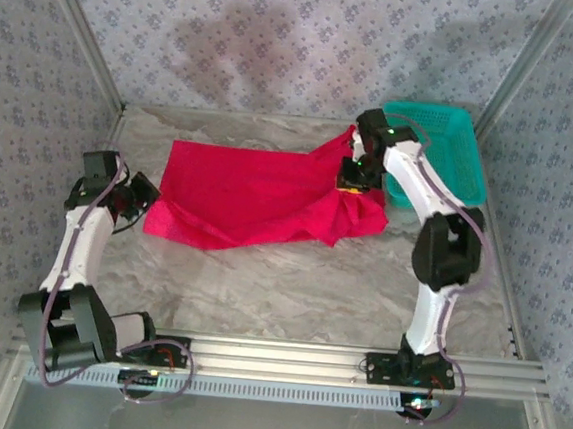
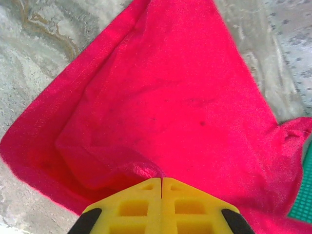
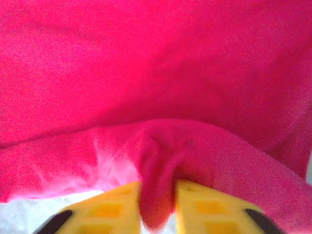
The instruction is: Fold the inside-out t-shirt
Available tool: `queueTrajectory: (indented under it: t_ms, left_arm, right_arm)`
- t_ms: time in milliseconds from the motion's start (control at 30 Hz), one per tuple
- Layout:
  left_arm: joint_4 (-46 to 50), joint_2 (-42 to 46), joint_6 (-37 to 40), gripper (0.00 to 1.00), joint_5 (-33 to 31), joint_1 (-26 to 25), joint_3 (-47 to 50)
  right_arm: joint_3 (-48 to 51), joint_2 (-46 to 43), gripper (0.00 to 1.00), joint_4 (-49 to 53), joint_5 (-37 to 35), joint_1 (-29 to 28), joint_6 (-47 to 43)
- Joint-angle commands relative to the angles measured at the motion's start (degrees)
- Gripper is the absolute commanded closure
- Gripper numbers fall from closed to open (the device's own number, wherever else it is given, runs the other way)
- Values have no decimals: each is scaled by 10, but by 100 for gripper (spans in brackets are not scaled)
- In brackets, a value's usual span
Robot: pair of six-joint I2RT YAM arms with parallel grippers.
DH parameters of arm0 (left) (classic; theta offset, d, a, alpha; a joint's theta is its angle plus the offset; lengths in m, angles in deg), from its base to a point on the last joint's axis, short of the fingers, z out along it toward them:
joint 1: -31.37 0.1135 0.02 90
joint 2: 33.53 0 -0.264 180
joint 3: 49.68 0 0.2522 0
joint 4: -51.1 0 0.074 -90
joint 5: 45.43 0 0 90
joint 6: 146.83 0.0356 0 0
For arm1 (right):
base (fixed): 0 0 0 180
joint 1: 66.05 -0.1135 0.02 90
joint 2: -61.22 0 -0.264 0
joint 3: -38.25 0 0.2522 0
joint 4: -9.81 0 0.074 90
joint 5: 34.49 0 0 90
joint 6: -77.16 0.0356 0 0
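The right gripper is partly open around a narrow fold of the inside-out t-shirt. In its wrist view a ridge of red cloth stands between the two yellow fingers and bulges past their tips, and the rest of the cloth spreads away above it. From overhead this gripper sits at the shirt's right end, where the fabric is gathered into a bunched lump. That lump is just beside the left side of the teal mesh basket.

The left gripper has its yellow jaws pressed together pad to pad, with no gap between them. A soft hump of red cloth lies right at their tips; whether any of it is caught between them cannot be told. From there the shirt fans out away from the gripper, with a stitched hem running along its left edge. Overhead, this gripper is at the shirt's left edge.

Between the two grippers the t-shirt lies spread as a broad, roughly flat red sheet across the far half of the marbled table. Its left part lies flat on the surface and its right part is puckered toward the right gripper. The basket stands at the table's far right corner.
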Motion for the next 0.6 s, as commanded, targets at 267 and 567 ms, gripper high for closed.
queueTrajectory:
  t_ms: [267, 567]
  left_arm:
    - [-46, -21, 7, 100, -8, -15, 10]
    - [-43, -19, 14, 100, -8, -19, 22]
  right_arm:
    - [236, -113, 53, -133, 3, 16, 0]
    - [241, -60, 44, -215, 17, 67, 13]
